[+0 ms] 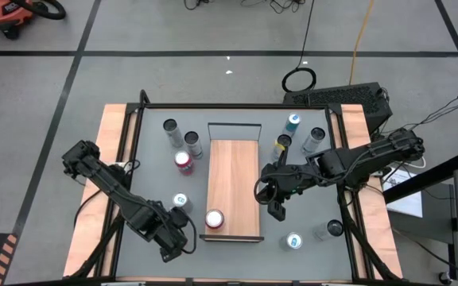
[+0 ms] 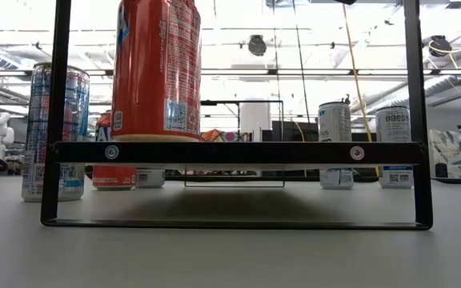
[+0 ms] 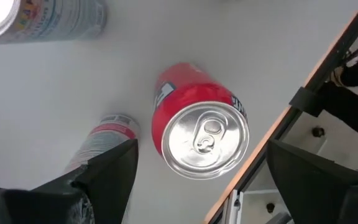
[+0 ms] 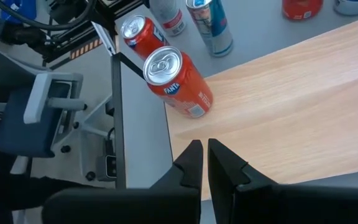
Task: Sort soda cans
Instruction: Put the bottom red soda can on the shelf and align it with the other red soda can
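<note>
My left gripper [image 1: 177, 238] hangs open near the table's near edge, pointing down over a red soda can [image 3: 204, 134] with a silver top. The can stands upright on the grey table, and the fingers stand on either side of it, apart from it. The right wrist view shows this can [image 4: 138, 31] below the left arm. An orange-red can [image 1: 214, 219] stands on the near left corner of the raised wooden platform [image 1: 233, 171]. My right gripper [image 1: 277, 208] hovers shut over the platform's right edge, holding nothing.
A blue can [image 1: 181, 201] and a silver and red can [image 3: 107, 134] stand just left of the platform. Two silver cans [image 1: 171, 127] and a red one [image 1: 184, 161] stand at the far left. Several blue and silver cans [image 1: 293, 121] stand right of the platform. The table's edge [image 3: 272, 137] runs close by.
</note>
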{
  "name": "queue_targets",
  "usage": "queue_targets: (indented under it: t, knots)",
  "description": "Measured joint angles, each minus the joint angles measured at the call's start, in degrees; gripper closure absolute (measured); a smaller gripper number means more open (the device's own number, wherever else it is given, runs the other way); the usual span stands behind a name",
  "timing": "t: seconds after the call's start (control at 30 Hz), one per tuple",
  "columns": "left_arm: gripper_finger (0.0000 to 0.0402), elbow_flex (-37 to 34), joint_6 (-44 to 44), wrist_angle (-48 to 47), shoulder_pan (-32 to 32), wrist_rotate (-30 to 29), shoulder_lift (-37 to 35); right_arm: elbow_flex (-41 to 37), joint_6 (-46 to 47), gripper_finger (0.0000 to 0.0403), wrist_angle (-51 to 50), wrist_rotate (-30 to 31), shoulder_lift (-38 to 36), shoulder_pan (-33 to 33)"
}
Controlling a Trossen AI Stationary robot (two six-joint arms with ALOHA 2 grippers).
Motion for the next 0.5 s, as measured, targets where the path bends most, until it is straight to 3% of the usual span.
queue_targets:
  t: [0.5]
  knots:
    - [0.0060, -0.24, 0.37, 1.26, -0.43, -1.93, 1.77, 0.00, -0.17, 0.0403, 0.67, 0.06, 0.00, 0.00]
